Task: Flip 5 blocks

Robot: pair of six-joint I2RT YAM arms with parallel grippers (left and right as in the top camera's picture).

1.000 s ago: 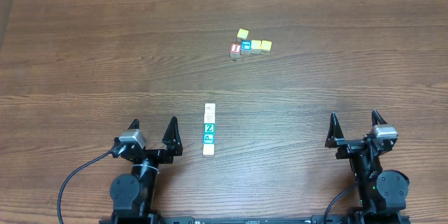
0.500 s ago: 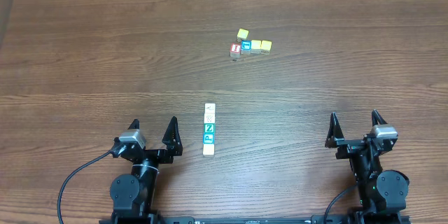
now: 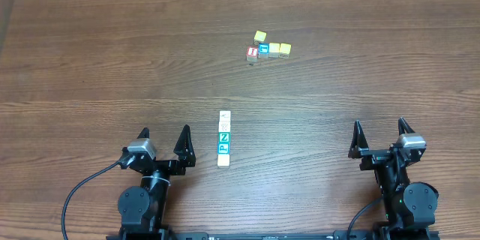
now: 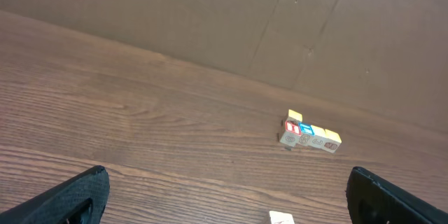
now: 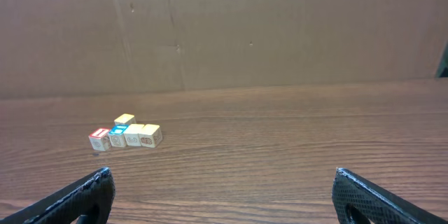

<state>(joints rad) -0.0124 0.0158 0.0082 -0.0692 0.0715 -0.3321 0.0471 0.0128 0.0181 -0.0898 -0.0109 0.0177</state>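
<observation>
Overhead: blocks (image 3: 223,138) row whole; L wrist clips it. L gripper (image 3: 164,130), R gripper (image 3: 379,124) spread, empty.

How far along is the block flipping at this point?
Done: nothing that shows; the column of five blocks lies with nothing touching it. In hand: nothing; the left gripper and right gripper stand open and empty at the near edge. Left: all five flips.

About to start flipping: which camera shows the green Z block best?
Overhead: the green Z block faces up, its letter readable. Left wrist catches only a whitish block at its bottom edge, not the Z; right wrist shows neither.
</observation>
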